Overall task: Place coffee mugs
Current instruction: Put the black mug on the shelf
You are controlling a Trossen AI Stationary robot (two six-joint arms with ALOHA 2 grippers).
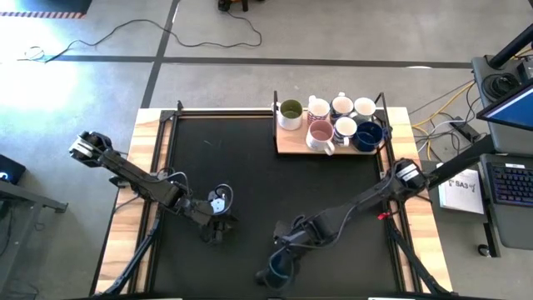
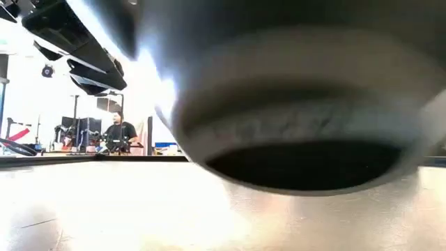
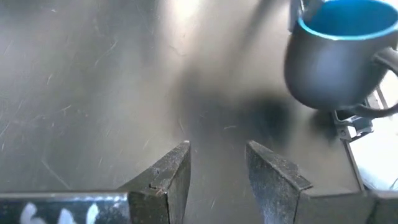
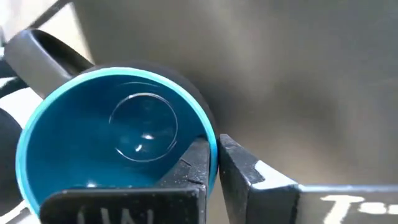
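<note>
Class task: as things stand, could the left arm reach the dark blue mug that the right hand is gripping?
Probably yes: the left hand is open over bare mat beside the dark blue mug, though the right hand holds its rim.

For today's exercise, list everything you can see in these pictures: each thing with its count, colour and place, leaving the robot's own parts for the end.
Mugs on the wooden tray: seven, far right of the table; one green inside, one pink, one dark blue, four white.
Blue-lined mug: one, dark outside, near edge of the table, its rim pinched by the right gripper.
Table mat: one, black, covering the table.
Person: one, dark top, far off in the room.
Laptop: one, right of the table.
Left gripper: open, empty, low over the mat, left of centre.
Right gripper: shut on the mug's wall.
</note>
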